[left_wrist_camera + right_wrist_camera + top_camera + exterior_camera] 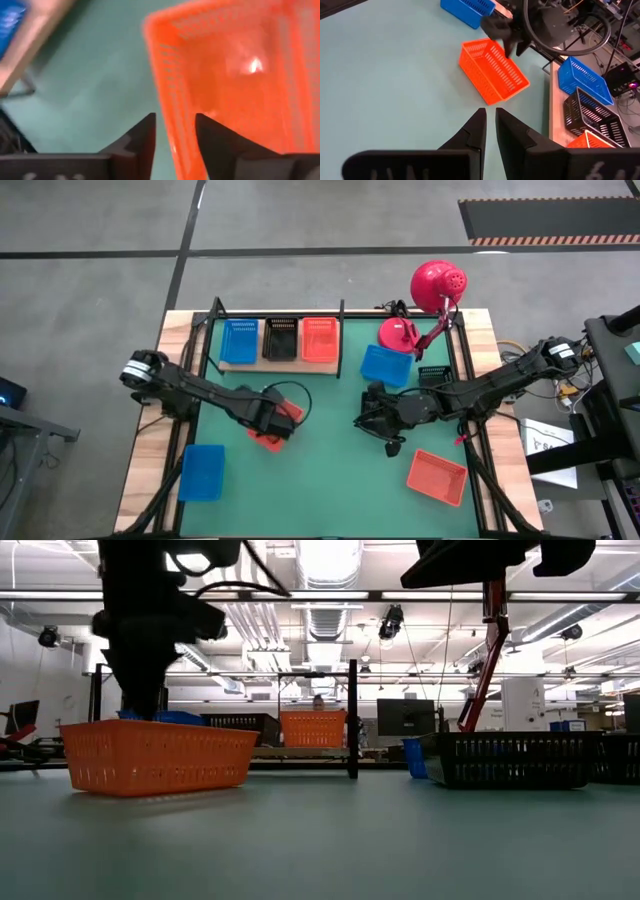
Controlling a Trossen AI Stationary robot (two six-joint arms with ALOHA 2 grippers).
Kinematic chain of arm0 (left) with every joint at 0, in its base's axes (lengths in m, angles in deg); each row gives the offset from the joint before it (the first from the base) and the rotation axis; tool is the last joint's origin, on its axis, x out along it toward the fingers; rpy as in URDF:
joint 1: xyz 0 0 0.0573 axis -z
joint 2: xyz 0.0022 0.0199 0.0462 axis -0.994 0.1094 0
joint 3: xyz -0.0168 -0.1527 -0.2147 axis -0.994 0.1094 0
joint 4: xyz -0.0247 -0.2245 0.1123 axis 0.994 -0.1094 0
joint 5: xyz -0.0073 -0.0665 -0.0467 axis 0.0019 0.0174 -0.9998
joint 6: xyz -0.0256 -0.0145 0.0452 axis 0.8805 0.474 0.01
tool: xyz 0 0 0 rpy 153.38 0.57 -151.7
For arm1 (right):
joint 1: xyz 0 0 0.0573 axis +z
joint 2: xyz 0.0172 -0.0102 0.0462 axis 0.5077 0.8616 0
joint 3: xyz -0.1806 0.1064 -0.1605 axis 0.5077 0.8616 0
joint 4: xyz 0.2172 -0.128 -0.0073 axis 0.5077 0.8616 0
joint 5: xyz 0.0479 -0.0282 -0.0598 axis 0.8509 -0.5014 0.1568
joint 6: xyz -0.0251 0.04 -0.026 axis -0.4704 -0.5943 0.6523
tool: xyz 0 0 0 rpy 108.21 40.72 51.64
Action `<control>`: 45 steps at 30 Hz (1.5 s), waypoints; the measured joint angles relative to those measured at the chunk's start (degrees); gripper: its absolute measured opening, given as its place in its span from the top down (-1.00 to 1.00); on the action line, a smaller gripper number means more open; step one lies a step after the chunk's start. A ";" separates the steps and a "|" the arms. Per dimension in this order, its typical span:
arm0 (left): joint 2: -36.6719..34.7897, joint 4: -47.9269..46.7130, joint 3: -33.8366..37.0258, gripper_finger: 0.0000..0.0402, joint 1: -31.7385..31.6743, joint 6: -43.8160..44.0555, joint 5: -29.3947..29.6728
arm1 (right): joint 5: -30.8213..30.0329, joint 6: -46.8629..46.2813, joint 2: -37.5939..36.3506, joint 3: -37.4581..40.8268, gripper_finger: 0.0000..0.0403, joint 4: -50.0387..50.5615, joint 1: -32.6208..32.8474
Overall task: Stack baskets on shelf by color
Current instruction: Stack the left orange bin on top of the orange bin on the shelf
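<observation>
Orange-red basket (271, 434): we log left gripper (175, 132) fingers straddling its wall, mid-tabletop; right gripper (490, 127) fingers nearly pressed together, empty.

From above I see the light wooden shelf board (270, 363) carrying three mesh-sided plastic baskets abreast: blue (239, 341), black (280, 338), orange-red (319, 339). My left gripper (283, 422) sits over an orange-red basket (268, 440) on the large green mat (330, 480); my right gripper (372, 420) hovers mid-mat. Loose baskets: blue (201, 473), blue (386, 366), orange-red (437, 477)
</observation>
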 joint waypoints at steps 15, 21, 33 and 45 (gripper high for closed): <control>-3.56 7.07 0.32 0.17 6.71 -42.88 -13.96 | 0.00 -0.39 0.00 0.00 0.83 -0.04 0.00; -3.50 13.61 3.25 0.17 6.91 -45.50 -13.17 | 0.00 -0.91 0.00 0.01 0.83 -0.02 0.00; -3.45 25.79 11.17 0.52 7.06 -45.50 -12.91 | 0.00 -0.82 0.00 0.01 0.83 0.44 0.00; -3.45 18.86 -0.99 0.99 7.45 -35.03 -3.34 | 0.00 1.55 -0.79 0.00 0.83 3.74 0.02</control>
